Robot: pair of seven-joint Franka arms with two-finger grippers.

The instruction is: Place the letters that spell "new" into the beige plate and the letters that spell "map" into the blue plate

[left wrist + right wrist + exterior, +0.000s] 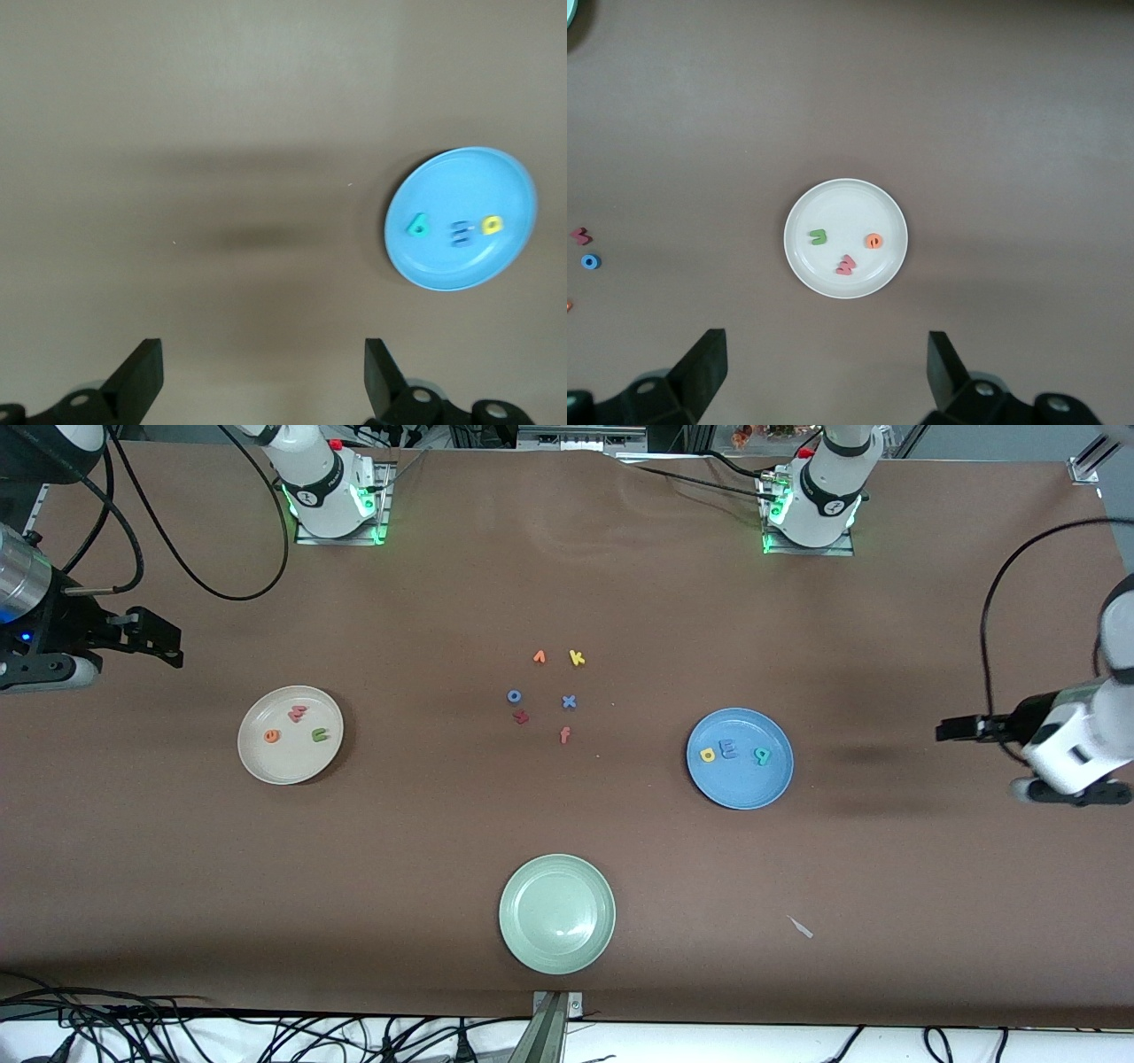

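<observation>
The beige plate (288, 769) (846, 199) holds the green n (319, 734) (818, 236), orange e (272, 735) (873, 240) and pinkish-red w (297, 712) (846, 265). In the blue plate (740, 790) (461, 177) lie the yellow a (708, 755) (492, 225), blue m (729, 751) (460, 233) and teal p (761, 755) (415, 227). My right gripper (164, 642) (826, 372) hangs open and empty over bare table at the right arm's end, apart from the beige plate. My left gripper (952, 729) (263, 376) is open and empty over bare table at the left arm's end.
A pale green plate (556, 958) sits nearest the front camera. Loose letters lie mid-table: an orange one (539, 657), yellow k (577, 658), blue o (515, 696), blue x (569, 701), a dark red one (521, 716) and red-orange f (564, 734). A white scrap (801, 927) lies beside the green plate.
</observation>
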